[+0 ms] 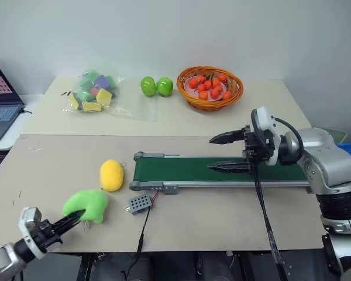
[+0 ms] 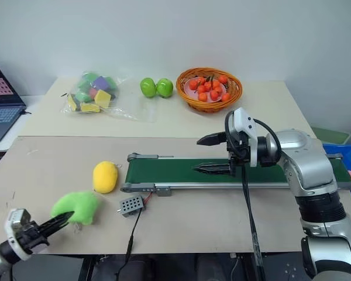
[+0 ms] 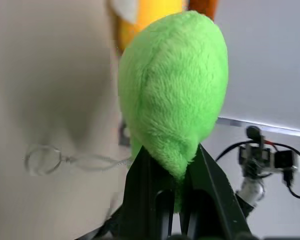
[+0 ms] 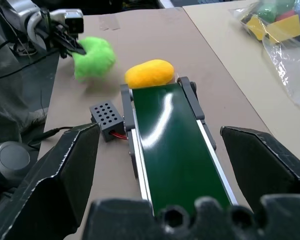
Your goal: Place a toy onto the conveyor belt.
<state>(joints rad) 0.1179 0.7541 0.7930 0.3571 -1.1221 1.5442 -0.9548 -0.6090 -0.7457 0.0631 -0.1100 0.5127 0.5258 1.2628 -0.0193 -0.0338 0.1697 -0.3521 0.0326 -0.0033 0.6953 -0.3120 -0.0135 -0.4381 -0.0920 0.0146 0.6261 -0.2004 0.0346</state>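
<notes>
The toy [image 1: 86, 205], a lime-green lumpy plush, is near the table's front left corner. My left gripper [image 1: 76, 218] is shut on its near edge, and the left wrist view shows the black fingers [image 3: 210, 185] pinching the toy [image 3: 172, 95]. The conveyor belt [image 1: 187, 168], dark green with grey rails, runs across the middle of the table to the toy's right. My right gripper [image 1: 210, 153] hangs open over the belt, pointing left along it, with nothing between its fingers. The right wrist view looks down the conveyor belt [image 4: 170, 150] toward the toy [image 4: 94, 56].
A yellow oval plush [image 1: 112, 174] lies by the belt's left end, between toy and belt. A small grey box [image 1: 139, 203] with a cable sits in front of that end. At the back stand two green apples [image 1: 157, 86], a wicker basket [image 1: 210, 88], a bag of blocks [image 1: 93, 91] and a laptop [image 1: 0, 99].
</notes>
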